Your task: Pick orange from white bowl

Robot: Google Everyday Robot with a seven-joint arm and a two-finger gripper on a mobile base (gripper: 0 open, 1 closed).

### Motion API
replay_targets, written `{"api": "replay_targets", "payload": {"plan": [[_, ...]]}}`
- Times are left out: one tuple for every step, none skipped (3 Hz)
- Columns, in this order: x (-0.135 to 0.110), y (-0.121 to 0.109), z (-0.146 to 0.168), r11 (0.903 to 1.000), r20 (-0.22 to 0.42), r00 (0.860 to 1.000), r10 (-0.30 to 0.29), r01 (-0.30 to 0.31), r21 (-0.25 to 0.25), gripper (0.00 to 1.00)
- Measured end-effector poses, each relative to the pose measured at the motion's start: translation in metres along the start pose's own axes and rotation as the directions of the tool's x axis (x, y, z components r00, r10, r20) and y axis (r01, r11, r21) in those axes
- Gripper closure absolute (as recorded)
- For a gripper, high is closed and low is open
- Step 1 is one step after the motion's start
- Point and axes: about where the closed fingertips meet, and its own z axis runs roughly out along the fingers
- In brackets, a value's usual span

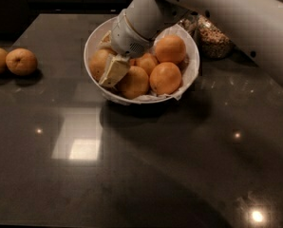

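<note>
A white bowl point(88, 45) lined with crumpled white paper stands at the back middle of the dark counter. It holds several oranges: one at the left point(99, 62), one at the front point(134, 82), one at the front right point(165, 77), one at the back right point(170, 49). My gripper point(112, 73) reaches down from the upper right into the left side of the bowl. Its cream tip lies between the left orange and the front orange and touches both. My white arm hides the back of the bowl.
Two loose oranges point(21, 61) lie on the counter at the far left edge. A glass jar of grain point(215, 38) stands just behind the bowl on the right. The dark glossy counter point(146, 165) stretches towards the front.
</note>
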Motion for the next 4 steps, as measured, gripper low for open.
{"api": "replay_targets", "payload": {"plan": [[0.0, 0.0, 0.0, 1.0, 0.0, 1.0, 0.0, 0.0, 0.0, 1.0], [-0.002, 0.0, -0.006, 0.9999, 0.022, 1.0, 0.002, -0.002, 0.013, 1.0], [-0.004, 0.002, -0.029, 0.9992, 0.024, 1.0, 0.0, -0.001, 0.041, 1.0], [0.002, 0.013, -0.063, 0.9961, 0.01, 1.0, 0.017, -0.018, 0.086, 1.0]]}}
